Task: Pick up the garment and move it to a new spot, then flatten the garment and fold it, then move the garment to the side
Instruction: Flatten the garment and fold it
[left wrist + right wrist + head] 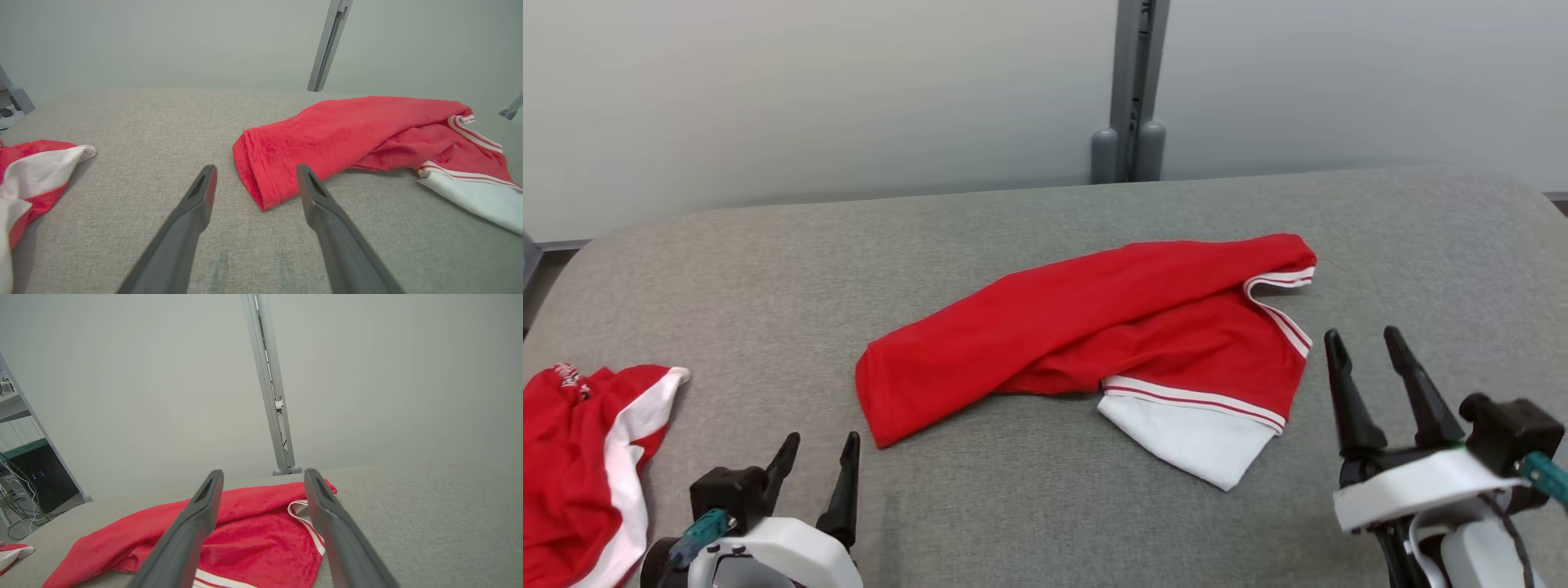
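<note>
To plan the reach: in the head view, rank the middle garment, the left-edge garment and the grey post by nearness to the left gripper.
From the left gripper:
1. Middle garment, just ahead-right.
2. Left-edge garment, to its left.
3. Grey post, behind the table.

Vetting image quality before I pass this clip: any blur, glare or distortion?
Head view: soft even light, sharp, faint shadow under the red garment. Left wrist view: paler colours, wide-angle stretch, no glare. Right wrist view: the grey post looks tilted; the wall is soft and featureless.
</note>
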### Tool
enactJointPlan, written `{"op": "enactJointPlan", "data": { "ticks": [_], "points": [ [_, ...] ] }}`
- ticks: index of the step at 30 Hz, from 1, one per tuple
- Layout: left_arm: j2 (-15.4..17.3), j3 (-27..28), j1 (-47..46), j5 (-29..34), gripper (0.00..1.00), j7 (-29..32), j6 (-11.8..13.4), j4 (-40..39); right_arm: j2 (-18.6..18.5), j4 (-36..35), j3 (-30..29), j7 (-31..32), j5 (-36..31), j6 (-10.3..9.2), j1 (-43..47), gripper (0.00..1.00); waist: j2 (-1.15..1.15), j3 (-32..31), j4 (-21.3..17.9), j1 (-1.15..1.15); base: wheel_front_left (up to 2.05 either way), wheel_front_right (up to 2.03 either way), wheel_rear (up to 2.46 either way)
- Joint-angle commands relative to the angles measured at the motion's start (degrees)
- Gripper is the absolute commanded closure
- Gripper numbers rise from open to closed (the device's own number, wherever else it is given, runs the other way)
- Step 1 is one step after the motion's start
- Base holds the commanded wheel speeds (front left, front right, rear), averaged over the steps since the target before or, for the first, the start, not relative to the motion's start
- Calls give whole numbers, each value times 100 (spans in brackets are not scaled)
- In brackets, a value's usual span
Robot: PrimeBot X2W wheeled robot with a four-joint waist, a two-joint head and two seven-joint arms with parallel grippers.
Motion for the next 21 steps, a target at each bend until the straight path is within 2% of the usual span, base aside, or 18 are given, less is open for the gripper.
{"op": "enactJointPlan", "data": {
  "ticks": [1,7,17,21],
  "points": [
    [79,-44,-110,77,0,85,-25,5,11,-101,8,0,-39,1,113,0,0,61,-115,0,0,0,0],
    [386,-627,-599,604,0,761,-203,410,183,-299,62,-1,-149,1,303,0,0,276,-335,0,0,0,0],
    [426,-1244,-1590,1082,0,1235,-745,1346,294,-353,75,-1,-284,1,151,0,0,572,-598,0,0,0,0],
    [490,-1367,-1943,1217,0,1630,-729,1807,324,-287,168,-1,-302,1,83,0,0,641,-703,0,0,0,0]
  ]
}}
